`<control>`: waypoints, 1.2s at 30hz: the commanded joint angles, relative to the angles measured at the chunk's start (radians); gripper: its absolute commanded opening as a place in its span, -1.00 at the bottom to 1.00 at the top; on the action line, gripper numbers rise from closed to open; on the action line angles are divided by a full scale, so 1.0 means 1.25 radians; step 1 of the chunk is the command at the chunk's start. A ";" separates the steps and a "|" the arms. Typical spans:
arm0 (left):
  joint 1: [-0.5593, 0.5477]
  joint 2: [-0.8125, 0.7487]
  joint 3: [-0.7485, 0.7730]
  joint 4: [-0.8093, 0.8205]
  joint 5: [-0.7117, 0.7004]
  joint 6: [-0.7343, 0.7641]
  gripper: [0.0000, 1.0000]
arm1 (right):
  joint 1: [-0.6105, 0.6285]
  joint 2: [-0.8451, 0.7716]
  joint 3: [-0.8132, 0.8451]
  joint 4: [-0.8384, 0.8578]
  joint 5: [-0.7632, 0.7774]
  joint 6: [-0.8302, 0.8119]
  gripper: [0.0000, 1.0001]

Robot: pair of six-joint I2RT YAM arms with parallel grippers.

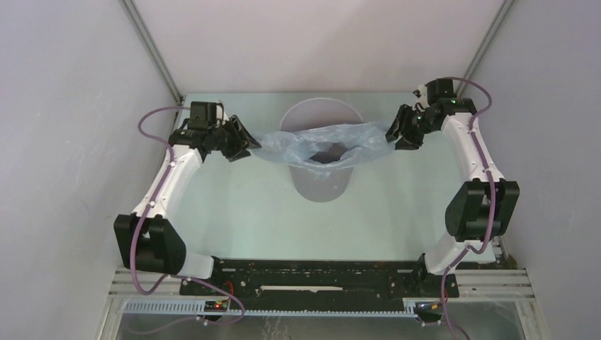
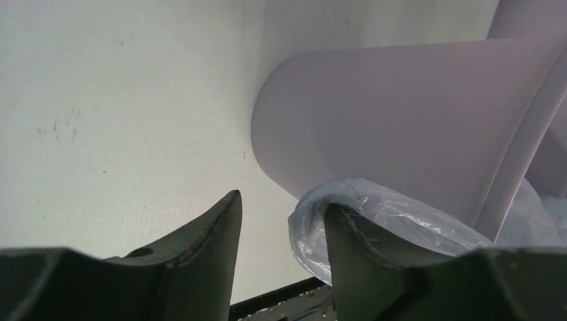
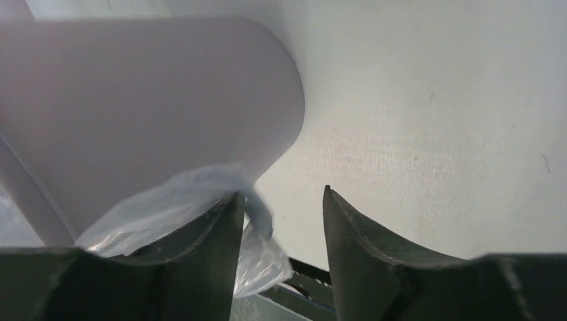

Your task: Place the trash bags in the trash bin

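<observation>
The grey round trash bin (image 1: pixel 322 185) stands mid-table. The pale blue translucent trash bag (image 1: pixel 319 145) is stretched across the bin's mouth, its middle sagging into the bin. My left gripper (image 1: pixel 244 144) is open at the bag's left end; in the left wrist view the bag's edge (image 2: pixel 348 207) is hooked over one finger (image 2: pixel 361 261). My right gripper (image 1: pixel 395 134) is open at the bag's right end; in the right wrist view the bag's edge (image 3: pixel 180 200) is draped over one finger (image 3: pixel 207 254). The bin wall shows in both wrist views: left (image 2: pixel 401 114), right (image 3: pixel 147 100).
The pale table top (image 1: pixel 234 212) is boxed in by white walls left, right and behind. A black rail (image 1: pixel 319 280) with the arm bases runs along the near edge.
</observation>
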 commanded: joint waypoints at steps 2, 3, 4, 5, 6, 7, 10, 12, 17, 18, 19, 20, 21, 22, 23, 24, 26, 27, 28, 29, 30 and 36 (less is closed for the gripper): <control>0.009 -0.015 0.084 -0.038 0.020 0.088 0.36 | 0.039 -0.080 0.020 -0.120 0.031 -0.072 0.20; 0.009 -0.029 0.087 -0.053 0.012 0.096 0.45 | 0.037 -0.102 0.018 -0.136 0.043 -0.075 0.25; 0.009 -0.048 0.085 -0.064 0.004 0.104 0.54 | 0.035 -0.121 0.016 -0.149 0.056 -0.077 0.30; 0.009 -0.069 0.078 -0.073 -0.005 0.107 0.60 | 0.034 -0.143 0.013 -0.160 0.068 -0.078 0.35; 0.008 -0.093 0.070 -0.083 -0.018 0.107 0.66 | 0.032 -0.164 0.009 -0.166 0.073 -0.074 0.39; 0.009 -0.116 0.062 -0.091 -0.030 0.106 0.70 | 0.030 -0.182 0.002 -0.170 0.075 -0.064 0.42; 0.009 -0.170 0.060 -0.125 -0.061 0.091 0.75 | 0.005 -0.229 -0.018 -0.175 0.049 -0.036 0.48; 0.009 -0.198 0.075 -0.152 -0.079 0.081 0.76 | -0.013 -0.245 -0.020 -0.189 0.025 -0.028 0.48; 0.010 -0.269 0.112 -0.188 -0.092 0.082 0.84 | -0.019 -0.284 0.007 -0.258 -0.002 -0.042 0.46; 0.009 -0.287 0.117 -0.182 -0.091 0.085 0.84 | -0.018 -0.298 0.017 -0.264 -0.014 -0.043 0.46; 0.009 -0.302 0.121 -0.166 -0.088 0.092 0.85 | -0.017 -0.317 0.024 -0.253 -0.037 -0.045 0.46; 0.010 -0.312 0.125 -0.141 -0.081 0.104 0.85 | -0.015 -0.336 0.032 -0.226 -0.056 -0.046 0.45; 0.010 -0.317 0.127 -0.102 -0.065 0.118 0.85 | -0.010 -0.354 0.037 -0.183 -0.070 -0.047 0.47; 0.010 -0.315 0.129 -0.056 -0.033 0.131 0.85 | 0.000 -0.366 0.038 -0.108 -0.084 -0.049 0.48; 0.010 -0.306 0.129 -0.011 0.003 0.140 0.85 | 0.010 -0.371 0.036 -0.045 -0.094 -0.052 0.50; 0.009 -0.291 0.127 0.042 0.054 0.149 0.87 | 0.019 -0.373 0.023 0.034 -0.101 -0.051 0.50; 0.008 -0.258 0.105 0.155 0.151 0.153 0.91 | 0.021 -0.357 -0.023 0.191 -0.170 -0.034 0.50; 0.007 -0.235 0.095 0.203 0.190 0.146 0.92 | 0.021 -0.333 -0.029 0.246 -0.223 -0.038 0.49; 0.007 -0.208 0.106 0.219 0.218 0.142 0.93 | 0.021 -0.316 -0.029 0.283 -0.247 -0.051 0.49; 0.006 -0.180 0.123 0.226 0.249 0.142 0.94 | 0.021 -0.297 -0.017 0.295 -0.270 -0.071 0.49; 0.005 -0.161 0.131 0.238 0.275 0.142 0.94 | 0.021 -0.279 0.001 0.290 -0.288 -0.099 0.49; -0.006 -0.096 0.087 0.259 0.366 0.165 1.00 | 0.044 -0.192 0.002 0.275 -0.424 -0.201 0.54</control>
